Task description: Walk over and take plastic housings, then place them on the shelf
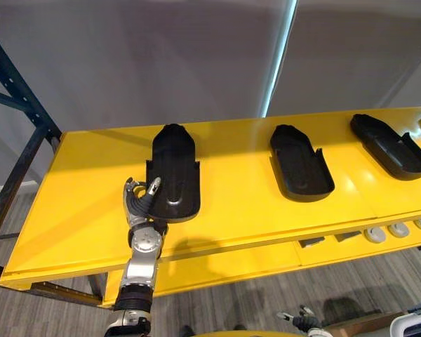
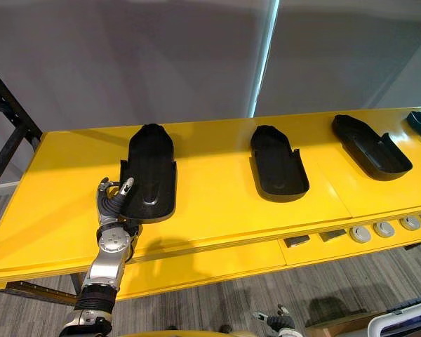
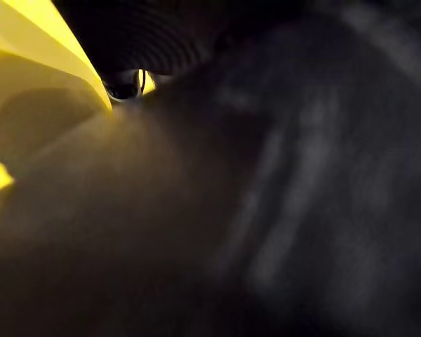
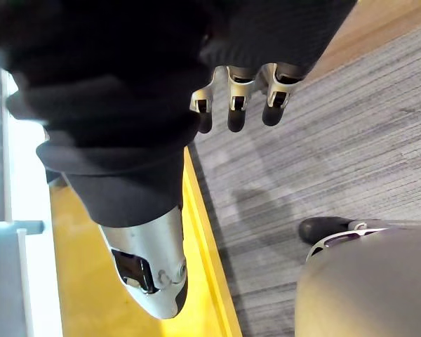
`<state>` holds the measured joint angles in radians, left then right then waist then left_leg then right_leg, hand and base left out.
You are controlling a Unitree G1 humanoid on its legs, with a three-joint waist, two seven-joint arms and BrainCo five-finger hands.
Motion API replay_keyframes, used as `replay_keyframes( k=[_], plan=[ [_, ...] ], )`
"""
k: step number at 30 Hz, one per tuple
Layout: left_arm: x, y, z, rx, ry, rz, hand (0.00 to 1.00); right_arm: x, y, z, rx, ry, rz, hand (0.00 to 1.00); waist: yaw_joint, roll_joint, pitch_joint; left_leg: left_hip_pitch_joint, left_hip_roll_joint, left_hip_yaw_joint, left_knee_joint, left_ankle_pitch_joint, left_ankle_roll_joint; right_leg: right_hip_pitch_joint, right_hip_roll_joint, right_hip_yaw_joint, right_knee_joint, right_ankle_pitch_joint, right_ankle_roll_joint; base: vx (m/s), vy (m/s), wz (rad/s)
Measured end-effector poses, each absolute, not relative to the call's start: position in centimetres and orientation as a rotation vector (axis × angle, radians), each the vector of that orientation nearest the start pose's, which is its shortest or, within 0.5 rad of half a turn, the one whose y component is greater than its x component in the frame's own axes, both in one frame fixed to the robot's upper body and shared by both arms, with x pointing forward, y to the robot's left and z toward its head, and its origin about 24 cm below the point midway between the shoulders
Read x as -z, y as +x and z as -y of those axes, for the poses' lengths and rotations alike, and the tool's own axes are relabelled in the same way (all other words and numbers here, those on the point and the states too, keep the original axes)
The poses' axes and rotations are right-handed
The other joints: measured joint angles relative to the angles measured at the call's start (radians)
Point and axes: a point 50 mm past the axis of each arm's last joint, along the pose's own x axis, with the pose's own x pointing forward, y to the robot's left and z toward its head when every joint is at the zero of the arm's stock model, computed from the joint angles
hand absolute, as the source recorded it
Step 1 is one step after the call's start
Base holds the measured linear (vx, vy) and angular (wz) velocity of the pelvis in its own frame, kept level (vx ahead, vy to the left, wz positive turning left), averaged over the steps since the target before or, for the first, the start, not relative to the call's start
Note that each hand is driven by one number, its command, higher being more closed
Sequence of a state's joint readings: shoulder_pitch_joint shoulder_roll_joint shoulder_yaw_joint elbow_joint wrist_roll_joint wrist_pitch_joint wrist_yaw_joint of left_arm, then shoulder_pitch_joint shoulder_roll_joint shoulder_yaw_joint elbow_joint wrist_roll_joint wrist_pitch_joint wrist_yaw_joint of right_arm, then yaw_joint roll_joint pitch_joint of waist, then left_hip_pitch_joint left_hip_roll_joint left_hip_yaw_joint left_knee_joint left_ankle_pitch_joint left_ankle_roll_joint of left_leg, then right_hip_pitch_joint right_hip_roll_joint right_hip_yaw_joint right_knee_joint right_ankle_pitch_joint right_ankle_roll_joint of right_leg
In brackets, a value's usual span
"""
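— Silver fingers with dark tips first: we see the left hand open at the near left corner of the leftmost housing. One tip lies on its rim, but we read the hand as open, not clasping the part.
— And the housing itself?
— Black plastic, lying flat on the yellow shelf, its near end close to the front edge.
— The right hand?
— We find it low above the grey floor, fingers loose, carrying nothing.
— Further out?
— Along the shelf to our right lie a middle housing and a right housing, with the tip of another at the far right edge, each well apart from its neighbour. Below them, small round white parts sit on a lower level.
— How far along are we?
— We judge the grasp still to come. The part is down on the shelf, and what comes next is to close the hand on it. Whether more housings wait elsewhere to be fetched, we cannot tell.
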<state>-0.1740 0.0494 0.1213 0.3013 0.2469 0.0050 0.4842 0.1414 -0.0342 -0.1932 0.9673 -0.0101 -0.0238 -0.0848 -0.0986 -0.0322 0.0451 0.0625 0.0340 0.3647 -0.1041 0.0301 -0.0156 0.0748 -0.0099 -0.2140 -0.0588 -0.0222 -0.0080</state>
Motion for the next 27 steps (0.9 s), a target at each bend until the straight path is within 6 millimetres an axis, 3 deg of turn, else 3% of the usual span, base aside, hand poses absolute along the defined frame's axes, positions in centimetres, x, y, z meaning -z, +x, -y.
replay_keyframes(
  k=[8, 13, 14, 20, 27],
  plan=[
    [-4.5, 27.5, -19.5, -0.569, 0.279, 0.025, 0.00, 15.9, 8.7, 19.7, 0.306, 0.009, -1.071, 0.00, 0.000, 0.003, 0.004, 0.008, 0.000, -0.001, 0.000, 0.000, 0.000, 0.008, 0.000, -0.001, 0.000, 0.000, 0.000, 0.00, 0.000, 0.00],
    [-5.7, 26.6, -18.2, -0.531, 0.284, 0.102, 0.00, 15.9, 8.6, 19.8, 0.306, 0.009, -1.070, 0.00, 0.003, 0.003, 0.005, 0.009, 0.000, -0.003, 0.000, 0.000, 0.000, 0.010, 0.000, -0.003, 0.001, 0.000, 0.000, 0.00, 0.000, 0.00],
    [-5.9, 26.1, -17.7, -0.514, 0.293, 0.124, 1.00, 15.9, 8.6, 19.8, 0.308, 0.012, -1.069, 0.00, 0.003, 0.004, 0.005, 0.009, 0.000, -0.003, 0.000, 0.000, 0.000, 0.010, -0.001, -0.003, 0.002, 0.000, 0.000, 0.00, 0.000, 0.00],
    [-7.5, 22.2, -14.5, -0.352, 0.321, 0.275, 1.00, 16.2, 7.5, 20.2, 0.335, 0.027, -1.094, 0.00, 0.005, 0.010, 0.009, -0.006, 0.007, -0.005, 0.000, 0.000, 0.000, -0.001, -0.003, 0.000, 0.011, -0.001, 0.001, 0.00, 0.000, 0.00],
    [-5.0, 19.1, -13.1, -0.152, 0.387, 0.179, 1.00, 16.2, 6.9, 20.5, 0.343, 0.020, -1.098, 0.00, 0.033, 0.016, 0.011, -0.001, 0.010, -0.008, 0.000, 0.000, 0.000, -0.008, -0.003, -0.001, 0.040, -0.011, 0.015, -0.01, -0.003, 0.01]
  ],
)
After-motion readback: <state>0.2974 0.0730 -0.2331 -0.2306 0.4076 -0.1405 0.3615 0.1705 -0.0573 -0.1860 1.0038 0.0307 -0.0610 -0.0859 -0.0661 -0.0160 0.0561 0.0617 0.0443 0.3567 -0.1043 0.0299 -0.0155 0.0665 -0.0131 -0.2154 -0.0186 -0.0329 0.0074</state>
